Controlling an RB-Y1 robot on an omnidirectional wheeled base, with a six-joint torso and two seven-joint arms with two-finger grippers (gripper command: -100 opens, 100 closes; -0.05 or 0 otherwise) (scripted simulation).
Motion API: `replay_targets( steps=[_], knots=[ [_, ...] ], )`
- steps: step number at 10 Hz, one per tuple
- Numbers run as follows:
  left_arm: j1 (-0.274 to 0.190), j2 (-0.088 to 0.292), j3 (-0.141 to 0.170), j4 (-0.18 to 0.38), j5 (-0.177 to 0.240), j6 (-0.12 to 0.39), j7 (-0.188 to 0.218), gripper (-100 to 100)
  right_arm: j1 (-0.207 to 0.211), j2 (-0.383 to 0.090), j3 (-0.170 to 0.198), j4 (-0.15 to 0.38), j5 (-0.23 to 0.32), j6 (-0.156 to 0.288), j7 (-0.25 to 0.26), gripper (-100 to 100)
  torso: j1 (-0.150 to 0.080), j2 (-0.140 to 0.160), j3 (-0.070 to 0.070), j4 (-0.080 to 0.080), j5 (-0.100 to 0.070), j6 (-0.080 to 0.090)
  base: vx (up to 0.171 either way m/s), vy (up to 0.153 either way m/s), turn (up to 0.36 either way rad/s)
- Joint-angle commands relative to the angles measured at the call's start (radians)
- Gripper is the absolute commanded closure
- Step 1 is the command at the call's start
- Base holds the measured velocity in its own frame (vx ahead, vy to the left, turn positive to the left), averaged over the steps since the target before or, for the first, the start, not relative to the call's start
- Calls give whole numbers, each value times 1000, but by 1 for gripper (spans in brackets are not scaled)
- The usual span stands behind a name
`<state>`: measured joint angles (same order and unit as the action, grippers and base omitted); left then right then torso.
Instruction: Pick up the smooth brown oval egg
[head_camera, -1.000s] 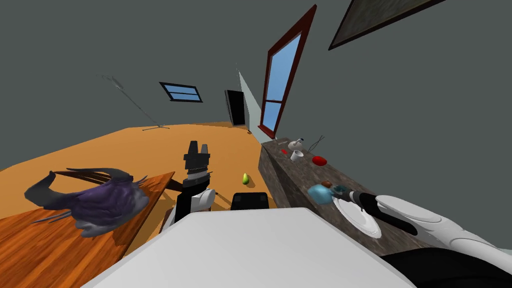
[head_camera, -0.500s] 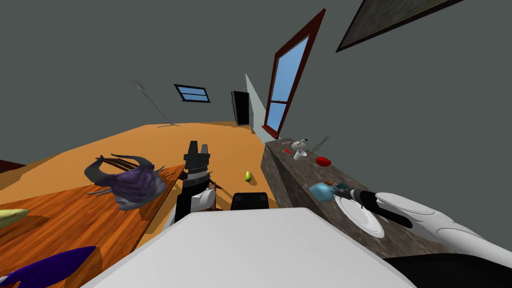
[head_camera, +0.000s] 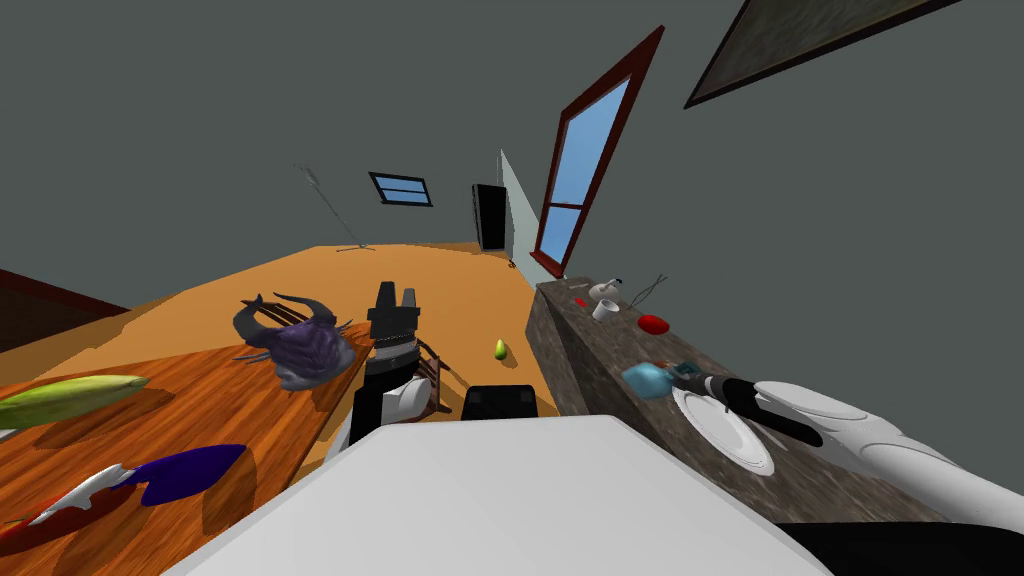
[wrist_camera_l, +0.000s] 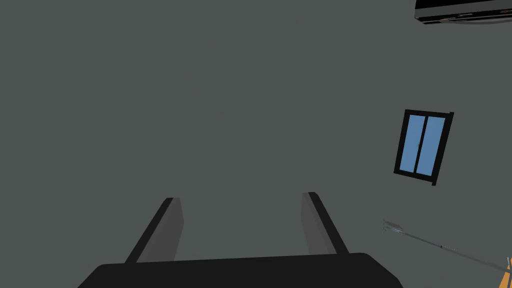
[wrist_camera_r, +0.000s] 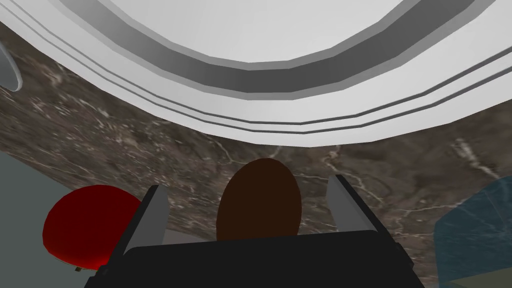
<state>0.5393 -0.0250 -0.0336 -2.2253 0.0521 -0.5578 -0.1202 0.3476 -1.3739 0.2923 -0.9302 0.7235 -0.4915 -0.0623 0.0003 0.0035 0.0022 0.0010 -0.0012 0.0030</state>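
**Right wrist view, nearest first.** The right gripper (wrist_camera_r: 247, 182) has its fingers spread wide and holds nothing. It straddles one brown egg (wrist_camera_r: 260, 202), which lies on the dark veined counter (wrist_camera_r: 150, 145) between the blades and touches neither. In the head view this spot is right of centre.

**Handling (judged).** The egg is probably light, rigid, smooth-shelled and brittle, and apt to slip or roll. The blades should meet its broad middle on opposite sides, with gentle pressure.

**Counts.**
- One white plate (wrist_camera_r: 260, 60), just beyond the egg.
- One red rounded object (wrist_camera_r: 85, 225) and one blue object (wrist_camera_r: 475, 230), flanking the gripper.
- One white cup (head_camera: 604, 309), farther along the counter.

**Other arm.** The left gripper (head_camera: 396, 293) is raised left of centre frame, its fingers likewise wide apart.
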Motion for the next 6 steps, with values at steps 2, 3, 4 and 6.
replay_targets(
  steps=[2,3,4,6],
  knots=[
    [0,0,0,0,0,0,0,0,0,0,0,-1,0,0,0,100,-1,-2,-1,0,0,0,-3,2,-1],
    [0,0,0,0,0,0,0,0,0,1,0,-1,0,-1,-1,100,-1,-2,-1,-1,0,0,0,0,0],
    [0,0,0,0,0,0,0,0,0,0,0,-1,0,-1,-1,100,-1,-3,-2,-1,0,0,0,0,0],
    [0,0,0,0,0,0,0,0,0,0,0,-1,0,0,0,0,-1,-3,-2,-1,0,0,0,0,0]
  ],
)
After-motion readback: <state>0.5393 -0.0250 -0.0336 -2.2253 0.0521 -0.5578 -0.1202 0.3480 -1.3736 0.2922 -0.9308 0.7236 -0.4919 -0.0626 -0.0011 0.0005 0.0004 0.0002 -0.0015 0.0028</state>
